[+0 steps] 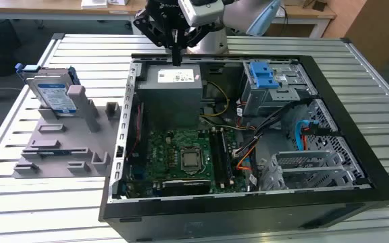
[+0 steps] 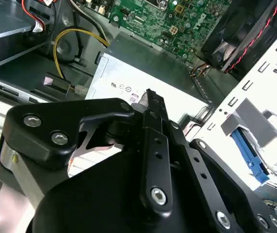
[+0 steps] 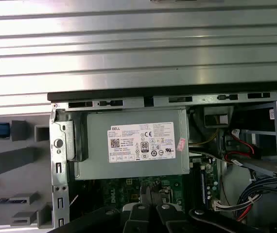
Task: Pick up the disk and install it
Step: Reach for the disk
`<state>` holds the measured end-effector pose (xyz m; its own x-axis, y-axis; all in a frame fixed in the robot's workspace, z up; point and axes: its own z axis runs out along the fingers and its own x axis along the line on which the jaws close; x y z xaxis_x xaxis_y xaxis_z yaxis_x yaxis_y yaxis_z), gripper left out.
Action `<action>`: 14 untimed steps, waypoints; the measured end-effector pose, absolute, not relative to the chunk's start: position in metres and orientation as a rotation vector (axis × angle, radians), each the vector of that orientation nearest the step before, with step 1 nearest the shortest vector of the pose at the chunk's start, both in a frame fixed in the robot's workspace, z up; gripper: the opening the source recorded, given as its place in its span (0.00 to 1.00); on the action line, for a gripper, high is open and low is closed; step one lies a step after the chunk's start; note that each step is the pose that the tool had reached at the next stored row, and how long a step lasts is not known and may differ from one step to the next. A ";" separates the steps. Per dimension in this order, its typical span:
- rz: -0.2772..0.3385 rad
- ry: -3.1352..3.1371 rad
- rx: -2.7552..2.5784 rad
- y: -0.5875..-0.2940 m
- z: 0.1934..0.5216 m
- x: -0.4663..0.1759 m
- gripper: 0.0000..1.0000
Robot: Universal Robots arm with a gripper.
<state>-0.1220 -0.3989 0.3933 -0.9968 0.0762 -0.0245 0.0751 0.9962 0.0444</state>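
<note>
- Plainly, the task has barely begun: the disk (image 1: 52, 94) stands on edge in a grey holder (image 1: 66, 147) at the upper left of the exterior view. It is on the desk (image 1: 46, 212), outside the case (image 1: 248, 217).
- Nothing touches the disk, and its blue bracket and labelled face are free.
- The jaws hang at the top centre of the exterior view, under the arm (image 1: 204, 10). They are above the case's far rim and the power supply (image 1: 174, 96), and well apart from the disk, which lies to their left in the frame.
- The jaws are closed tip to tip, with nothing between them.
- Both wrist views look onto the power supply (image 3: 129, 145) (image 2: 143, 73), with the green board (image 3: 129, 187) (image 2: 177, 24) just beside it.
- Inside the case, a bay with a blue latch (image 1: 262, 76) sits at the upper right of the exterior view and a metal cage (image 1: 309, 167) at the lower right. I cannot tell which of the two is meant for the disk.
- As I judge it, neither the pick-up nor the install is done, so both steps are left.
</note>
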 end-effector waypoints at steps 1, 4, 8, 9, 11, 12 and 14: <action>0.068 3.112 0.118 -0.399 0.393 -0.122 0.11; 0.068 3.112 0.118 -0.399 0.393 -0.122 0.11; 0.068 3.112 0.118 -0.399 0.393 -0.123 0.11; 0.068 3.112 0.118 -0.399 0.393 -0.123 0.11; 0.068 3.114 0.118 -0.399 0.388 -0.136 0.11; 0.068 3.114 0.118 -0.399 0.388 -0.136 0.11; 0.068 3.114 0.118 -0.399 0.388 -0.136 0.11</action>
